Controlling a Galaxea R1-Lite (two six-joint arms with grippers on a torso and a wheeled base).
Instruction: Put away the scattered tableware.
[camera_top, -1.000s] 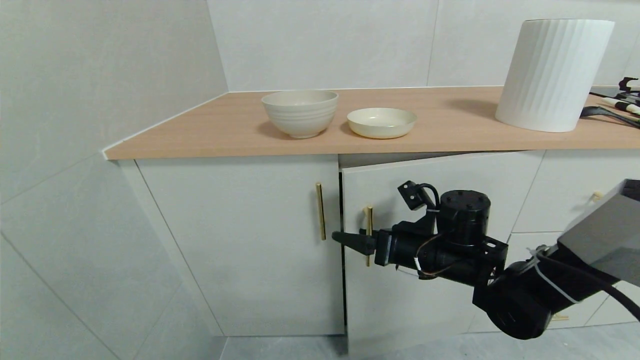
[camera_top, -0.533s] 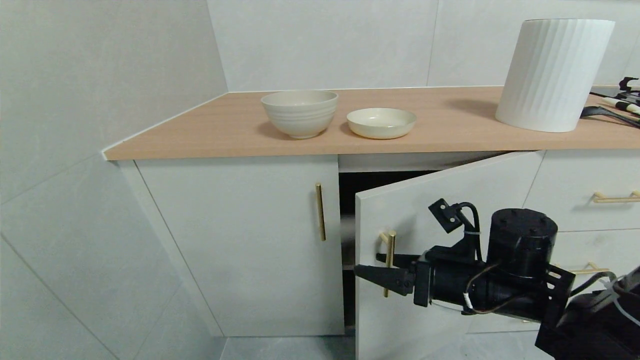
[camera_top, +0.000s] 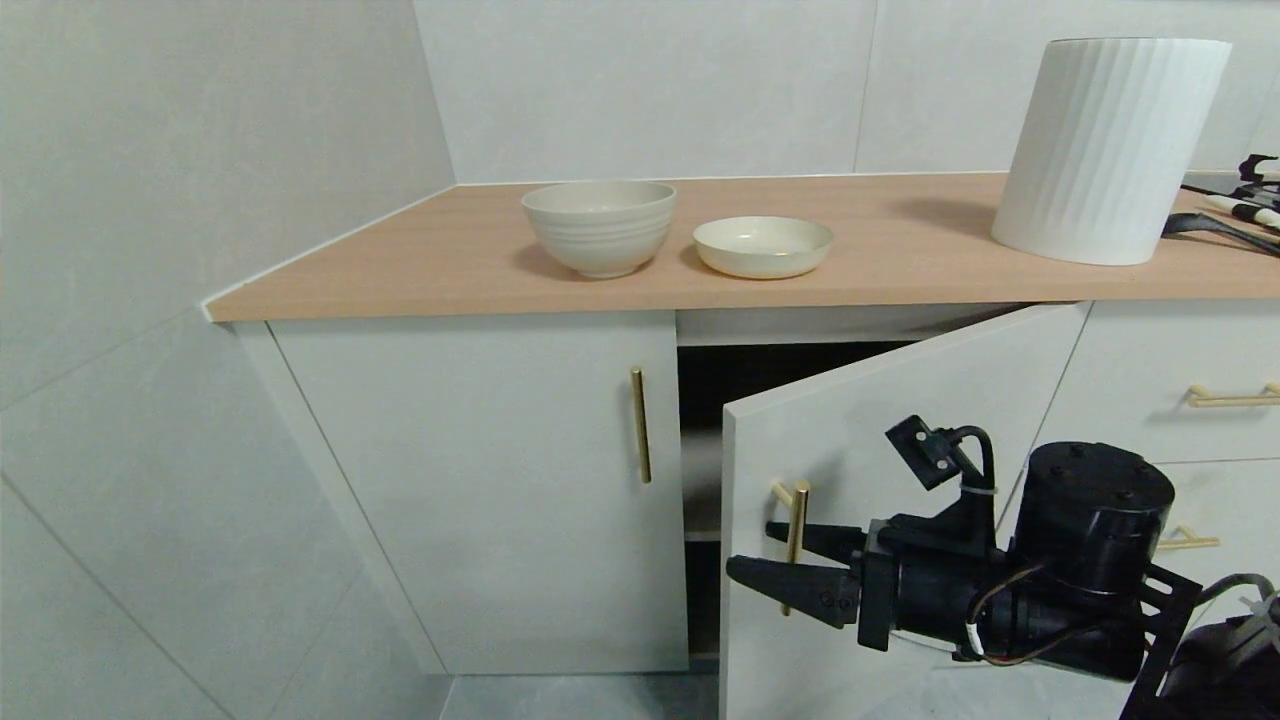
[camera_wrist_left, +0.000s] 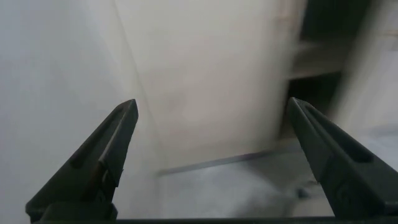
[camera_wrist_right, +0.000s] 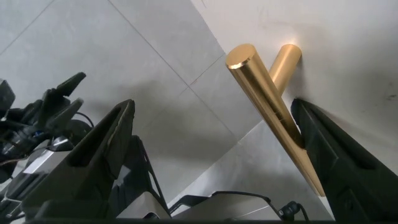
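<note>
Your right claw (camera_top: 757, 551) holds its fingers spread around the gold handle (camera_top: 797, 515) of the part-open cabinet door (camera_top: 900, 400), the inside too dark to make out, while the bowl (camera_top: 598, 225) and shallow dish (camera_top: 763, 245) sit side by side on the counter (camera_top: 900, 250) above.

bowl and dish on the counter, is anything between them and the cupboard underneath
Yes: the right cabinet door is only partly open and slants across the cupboard opening. The right gripper straddles its brass handle.
</note>
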